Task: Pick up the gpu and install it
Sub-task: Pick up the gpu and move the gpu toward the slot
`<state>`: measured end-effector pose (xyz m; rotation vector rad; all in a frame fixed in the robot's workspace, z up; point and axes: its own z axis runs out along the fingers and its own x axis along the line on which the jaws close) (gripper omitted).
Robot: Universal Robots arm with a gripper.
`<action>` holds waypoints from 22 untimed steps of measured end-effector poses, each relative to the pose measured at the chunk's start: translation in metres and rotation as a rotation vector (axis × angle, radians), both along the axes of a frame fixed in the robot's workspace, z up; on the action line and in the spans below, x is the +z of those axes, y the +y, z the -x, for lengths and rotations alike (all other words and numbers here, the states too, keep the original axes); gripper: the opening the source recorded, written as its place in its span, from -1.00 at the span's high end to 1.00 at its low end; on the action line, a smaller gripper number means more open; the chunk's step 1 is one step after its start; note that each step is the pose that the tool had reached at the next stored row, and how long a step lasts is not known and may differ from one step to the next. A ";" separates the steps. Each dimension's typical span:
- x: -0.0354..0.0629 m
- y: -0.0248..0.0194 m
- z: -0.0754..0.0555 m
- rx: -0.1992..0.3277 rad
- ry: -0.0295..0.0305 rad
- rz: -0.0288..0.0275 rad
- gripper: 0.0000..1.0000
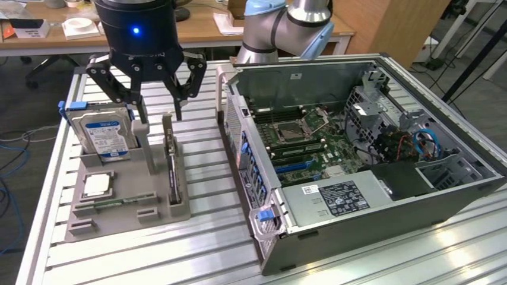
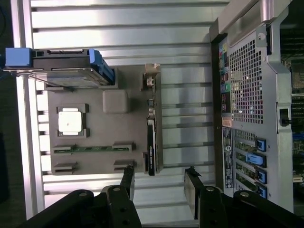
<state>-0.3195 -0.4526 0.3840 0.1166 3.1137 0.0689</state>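
The gpu (image 1: 170, 163) stands on edge in a slot of the grey holder (image 1: 119, 217), its thin edge facing up and its bracket end toward the back. In the wrist view the gpu (image 2: 151, 142) appears as a narrow dark strip along the holder's side nearest the computer case. My gripper (image 1: 158, 111) hangs open above the front part of the card, one finger on each side of its line and nothing between them. In the wrist view the gripper (image 2: 159, 175) has its fingers spread wide, apart from the card.
The holder also carries a blue-labelled hard drive (image 1: 103, 133), a CPU (image 1: 97, 185) and a memory stick (image 1: 115, 203). The open computer case (image 1: 357, 148) lies at the exterior view's right, motherboard (image 1: 305, 145) exposed. A slatted aluminium table (image 1: 198, 249) lies under everything.
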 end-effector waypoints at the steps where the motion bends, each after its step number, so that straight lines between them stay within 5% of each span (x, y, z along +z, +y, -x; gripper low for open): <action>1: -0.0004 0.0000 0.000 0.000 0.0000 0.0000 -0.09; 22: -0.0069 -0.0011 0.000 0.000 0.0000 0.0000 -0.09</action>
